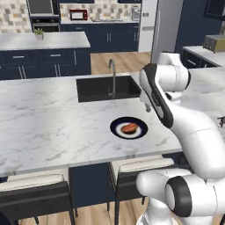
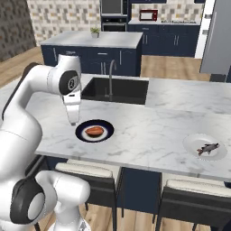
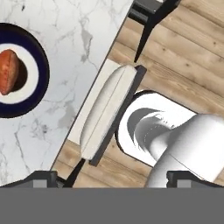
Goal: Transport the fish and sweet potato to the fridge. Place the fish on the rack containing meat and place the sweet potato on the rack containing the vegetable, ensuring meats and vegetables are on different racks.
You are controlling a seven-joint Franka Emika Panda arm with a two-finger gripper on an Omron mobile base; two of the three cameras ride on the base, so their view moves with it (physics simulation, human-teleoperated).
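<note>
The sweet potato (image 1: 129, 128) lies on a dark-rimmed plate (image 1: 115, 127) near the surface's (image 1: 48, 127) front edge; the tool (image 3: 111, 177) hangs open, empty.

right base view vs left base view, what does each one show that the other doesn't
Right base view alone: the fish lying on a white plate at the near right end of the counter.

Left base view alone: a toaster on the far right counter.

Both: the sweet potato on its dark-rimmed plate near the counter's front edge, the black sink with its faucet, the marble counter, and the stools tucked below it.
</note>
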